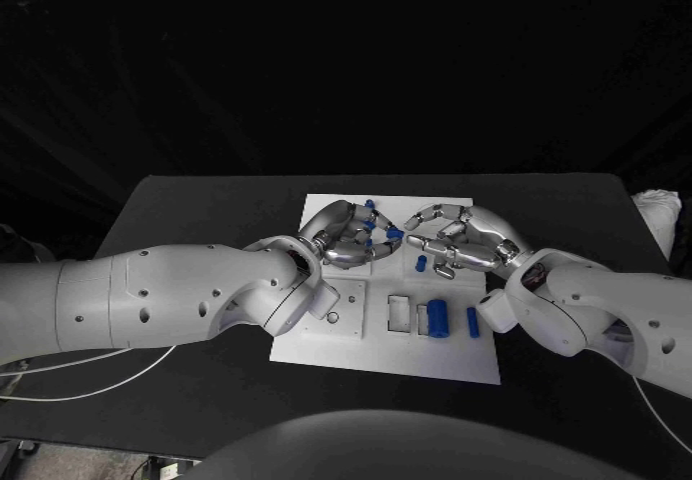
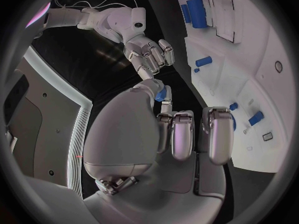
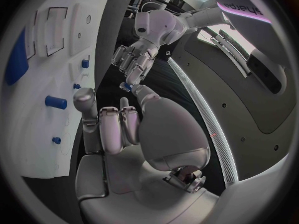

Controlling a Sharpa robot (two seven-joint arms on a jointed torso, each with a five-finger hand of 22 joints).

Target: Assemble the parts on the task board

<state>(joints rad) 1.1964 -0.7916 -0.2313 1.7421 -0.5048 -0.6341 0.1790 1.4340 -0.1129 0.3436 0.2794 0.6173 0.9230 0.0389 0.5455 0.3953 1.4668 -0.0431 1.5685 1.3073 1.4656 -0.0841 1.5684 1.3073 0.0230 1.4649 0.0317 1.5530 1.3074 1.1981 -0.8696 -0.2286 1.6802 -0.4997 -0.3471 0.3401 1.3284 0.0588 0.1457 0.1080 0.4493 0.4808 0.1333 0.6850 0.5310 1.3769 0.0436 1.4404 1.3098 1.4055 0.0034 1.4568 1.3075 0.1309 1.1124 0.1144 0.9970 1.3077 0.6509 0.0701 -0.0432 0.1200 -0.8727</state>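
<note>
A: What are the hands doing?

B: The left hand [image 1: 343, 235] and the right hand [image 1: 454, 238] meet fingertip to fingertip above the far half of the white board [image 1: 325, 345]. Between them sits a small blue piece [image 1: 394, 233]. In the left wrist view the left hand's fingertip presses that blue piece [image 2: 161, 93], and the right hand [image 2: 149, 55] reaches down to it from the other side.

A: So who holds it?

B: The left hand pinches it, other fingers curled. The right hand's fingertips touch it or stand just beside it; I cannot tell if they grip.

A: And the other parts?

B: A short blue peg [image 1: 421, 264] lies on the board just under the right hand. Nearer the robot, a large blue cylinder [image 1: 437, 318] lies beside a slimmer blue one [image 1: 472, 321], next to a rectangular slot [image 1: 400, 312].
</note>
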